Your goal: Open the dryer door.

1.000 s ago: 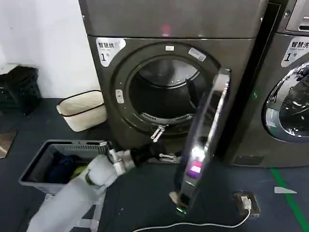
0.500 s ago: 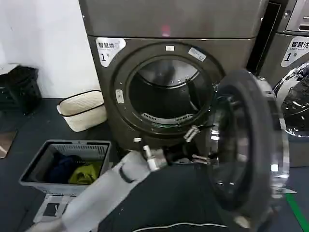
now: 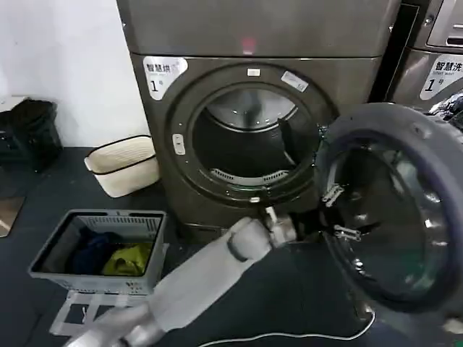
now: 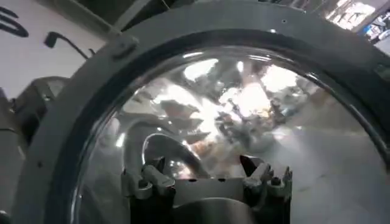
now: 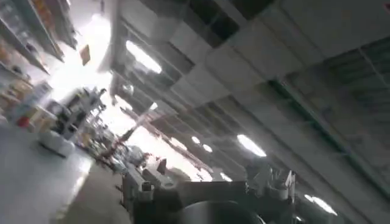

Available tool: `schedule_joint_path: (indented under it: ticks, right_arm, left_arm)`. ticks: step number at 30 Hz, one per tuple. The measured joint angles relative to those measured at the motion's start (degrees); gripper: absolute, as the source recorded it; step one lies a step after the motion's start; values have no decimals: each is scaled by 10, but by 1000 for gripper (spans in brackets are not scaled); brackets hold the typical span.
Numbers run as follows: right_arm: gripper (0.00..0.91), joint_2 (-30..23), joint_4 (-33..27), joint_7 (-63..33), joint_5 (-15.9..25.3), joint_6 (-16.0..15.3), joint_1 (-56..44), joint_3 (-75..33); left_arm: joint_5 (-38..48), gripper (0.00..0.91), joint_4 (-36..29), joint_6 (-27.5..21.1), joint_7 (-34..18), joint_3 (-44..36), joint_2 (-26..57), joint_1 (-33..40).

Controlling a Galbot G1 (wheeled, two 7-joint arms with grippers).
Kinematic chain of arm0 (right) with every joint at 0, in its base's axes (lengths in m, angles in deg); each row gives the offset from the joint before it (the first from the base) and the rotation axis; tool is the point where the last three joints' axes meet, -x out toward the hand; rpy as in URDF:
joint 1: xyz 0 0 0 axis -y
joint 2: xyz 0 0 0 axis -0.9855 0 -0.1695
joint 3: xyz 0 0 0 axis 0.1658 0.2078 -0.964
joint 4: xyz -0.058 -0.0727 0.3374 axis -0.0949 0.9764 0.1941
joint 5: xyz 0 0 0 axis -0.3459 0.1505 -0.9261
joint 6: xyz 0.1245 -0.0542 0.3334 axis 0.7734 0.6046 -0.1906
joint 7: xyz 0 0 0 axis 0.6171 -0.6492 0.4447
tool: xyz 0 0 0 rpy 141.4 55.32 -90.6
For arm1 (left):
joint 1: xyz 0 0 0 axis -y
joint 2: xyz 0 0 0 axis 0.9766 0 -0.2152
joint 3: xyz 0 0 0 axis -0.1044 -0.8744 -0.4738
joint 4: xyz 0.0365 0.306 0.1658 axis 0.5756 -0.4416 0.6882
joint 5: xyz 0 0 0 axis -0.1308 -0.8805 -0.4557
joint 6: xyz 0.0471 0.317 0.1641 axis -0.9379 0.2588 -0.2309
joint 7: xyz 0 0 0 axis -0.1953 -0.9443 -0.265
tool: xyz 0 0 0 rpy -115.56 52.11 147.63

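The dryer door (image 3: 394,217) stands swung wide open; the left tool (image 3: 338,214), fingers spread, sits against its inner glass.

Dryer door (image 3: 394,217) swung wide; left gripper (image 3: 340,213), jaws apart, at its glass.

bronze-grey dryer (image 3: 181,43), grey-rimmed dark-glass dryer door (image 3: 347,130) at three o'clock; cream bag (image 3: 123,165) at nine; grey basket (image 3: 145,271), blue and yellow clothes (image 3: 116,256).
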Motion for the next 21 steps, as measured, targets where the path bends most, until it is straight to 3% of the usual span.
schedule_joint_path:
  ticks: [11,21]
  right_arm:
    - [907,16,-32,0,-6,-6,-15,-31]
    - [907,14,-30,3,-5,-3,-11,-28]
  left_arm:
    - [-19,907,73,-28,-14,4,-58,21]
    - [-11,907,56,-62,-7,2,-58,16]
